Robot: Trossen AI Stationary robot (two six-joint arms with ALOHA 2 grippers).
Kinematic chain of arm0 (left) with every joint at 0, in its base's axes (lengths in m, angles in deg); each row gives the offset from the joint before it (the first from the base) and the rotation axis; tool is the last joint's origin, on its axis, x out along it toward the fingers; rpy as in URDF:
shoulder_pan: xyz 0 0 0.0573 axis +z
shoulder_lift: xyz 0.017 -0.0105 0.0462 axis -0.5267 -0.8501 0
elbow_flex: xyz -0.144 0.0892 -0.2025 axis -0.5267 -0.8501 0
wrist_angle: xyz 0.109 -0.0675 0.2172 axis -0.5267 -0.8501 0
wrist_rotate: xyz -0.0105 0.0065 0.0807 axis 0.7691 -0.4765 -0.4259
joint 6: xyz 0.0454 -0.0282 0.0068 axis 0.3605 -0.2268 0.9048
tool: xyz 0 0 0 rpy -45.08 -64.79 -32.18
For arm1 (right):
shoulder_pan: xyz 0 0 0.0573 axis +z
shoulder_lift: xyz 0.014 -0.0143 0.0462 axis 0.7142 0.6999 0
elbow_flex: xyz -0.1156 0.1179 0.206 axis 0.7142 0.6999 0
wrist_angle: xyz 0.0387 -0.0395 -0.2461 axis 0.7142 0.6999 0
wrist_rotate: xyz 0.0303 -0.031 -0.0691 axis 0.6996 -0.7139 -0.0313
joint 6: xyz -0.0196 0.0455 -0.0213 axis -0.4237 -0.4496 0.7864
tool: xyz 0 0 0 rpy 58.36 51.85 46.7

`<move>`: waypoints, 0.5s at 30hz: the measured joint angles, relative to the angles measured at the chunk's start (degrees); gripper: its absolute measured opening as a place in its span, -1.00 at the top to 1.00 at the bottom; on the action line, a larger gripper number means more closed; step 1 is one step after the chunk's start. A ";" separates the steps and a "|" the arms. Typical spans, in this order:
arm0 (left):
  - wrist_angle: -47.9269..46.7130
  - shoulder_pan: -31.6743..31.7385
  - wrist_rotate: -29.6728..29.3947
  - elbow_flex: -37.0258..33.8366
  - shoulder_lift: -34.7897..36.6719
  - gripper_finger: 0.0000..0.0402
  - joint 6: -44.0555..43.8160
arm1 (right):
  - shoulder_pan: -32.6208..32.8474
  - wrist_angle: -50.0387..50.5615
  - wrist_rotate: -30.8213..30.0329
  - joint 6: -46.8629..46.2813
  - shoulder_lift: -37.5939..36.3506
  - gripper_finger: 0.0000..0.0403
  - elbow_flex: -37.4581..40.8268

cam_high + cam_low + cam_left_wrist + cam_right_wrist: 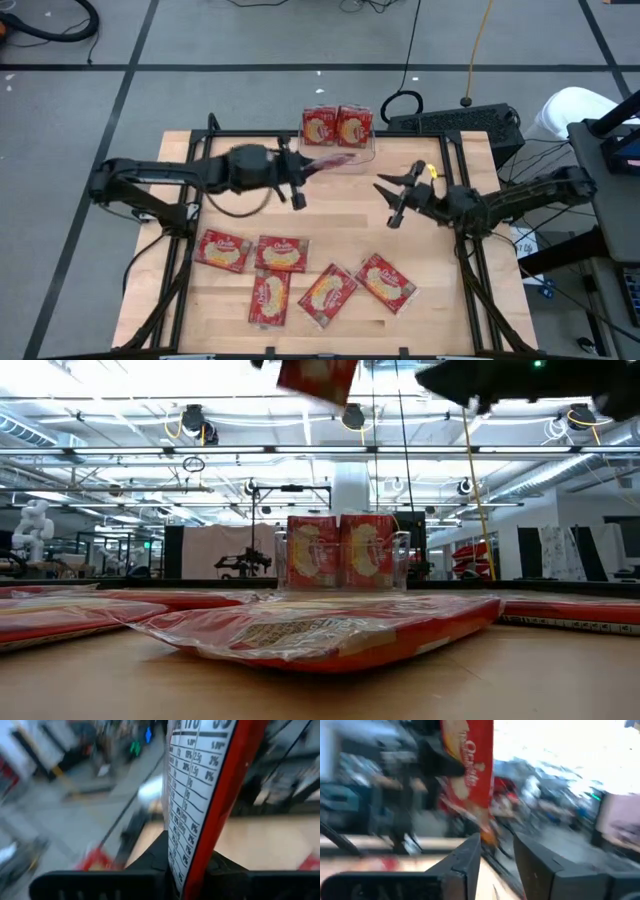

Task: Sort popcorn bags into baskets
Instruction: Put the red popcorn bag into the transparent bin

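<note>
My left gripper (300, 180) pinching flat red popcorn bag (326, 161), raised off table just beside clear rectangular plastic basket (338, 150). Basket holds two red bags (338, 126) standing upright. My right gripper (398, 195) empty, fingers spread, hovering near basket's right. Five red bags (304, 273) flat on wooden table (450, 310), well apart from basket.

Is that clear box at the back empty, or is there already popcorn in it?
Not empty. The clear bin holds two red popcorn bags standing upright side by side.
</note>
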 joint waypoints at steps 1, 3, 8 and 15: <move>2.07 0.78 2.67 0.00 0.48 0.84 0.28 | -2.26 -2.96 5.37 -0.64 0.51 0.40 0.00; 6.44 2.42 7.37 0.04 0.56 0.86 0.23 | -6.48 -8.12 12.13 -1.78 1.83 0.35 -0.02; 15.96 5.32 17.22 0.02 -1.45 0.85 -1.77 | -13.80 -17.45 22.77 -4.09 6.57 0.21 -0.03; 30.32 6.00 25.49 0.02 -8.05 0.83 -5.66 | -17.84 -19.19 30.19 -9.50 15.52 -0.04 -3.63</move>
